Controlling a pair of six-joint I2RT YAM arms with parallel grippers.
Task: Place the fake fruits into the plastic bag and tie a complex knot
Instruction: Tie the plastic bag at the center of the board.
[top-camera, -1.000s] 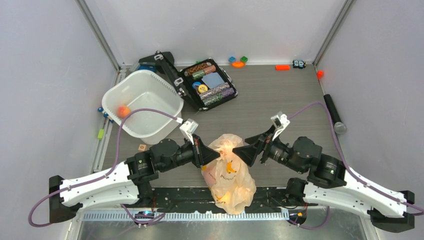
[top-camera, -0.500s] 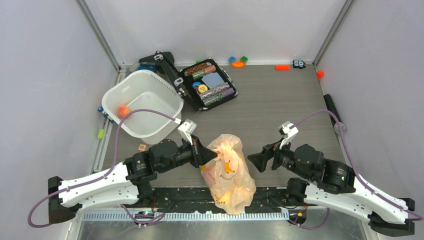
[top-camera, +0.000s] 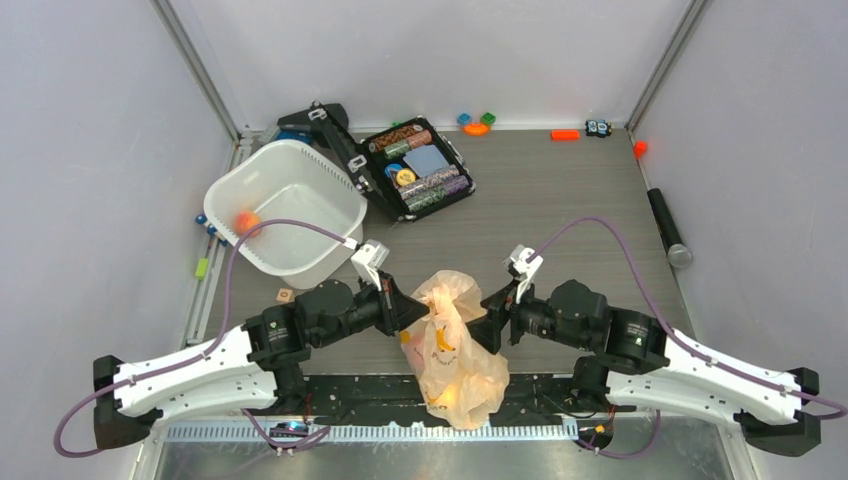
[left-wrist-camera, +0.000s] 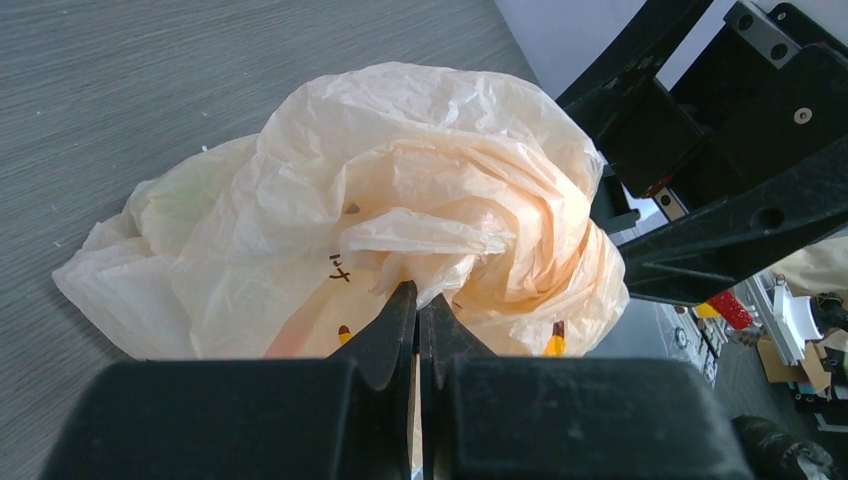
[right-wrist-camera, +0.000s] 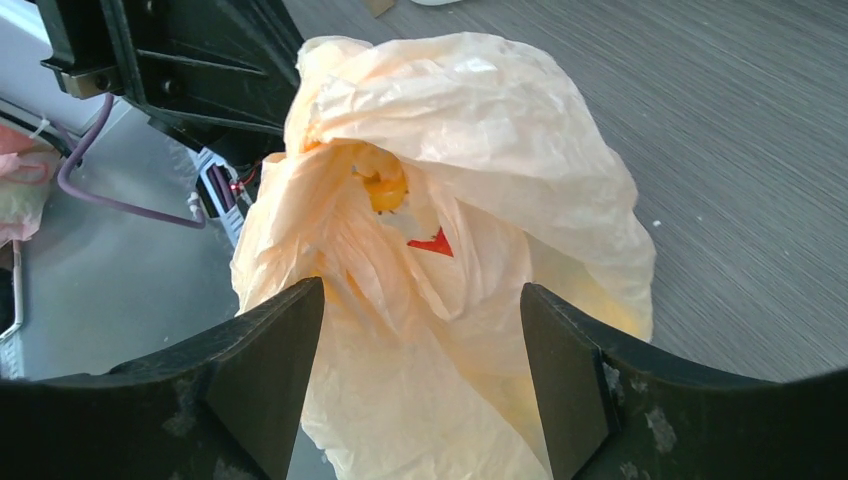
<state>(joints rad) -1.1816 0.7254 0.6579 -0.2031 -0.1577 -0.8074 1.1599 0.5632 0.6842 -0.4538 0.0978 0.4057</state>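
Two arms flank the thin, crinkly, translucent peach plastic bag, lying at 6 o'clock over the grey wood-grain table's near edge; we see the widest room toward 2 o'clock. The left gripper pinches a bunched fold, jaws pressed together. The right gripper, clear of it half a second ago, now straddles its top, spread. Through it glow yellow fake fruits.

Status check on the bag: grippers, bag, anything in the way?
Left gripper shut on plastic bag film. Right gripper open, jaws either side of bunched top. No knot visible. Nothing blocking.
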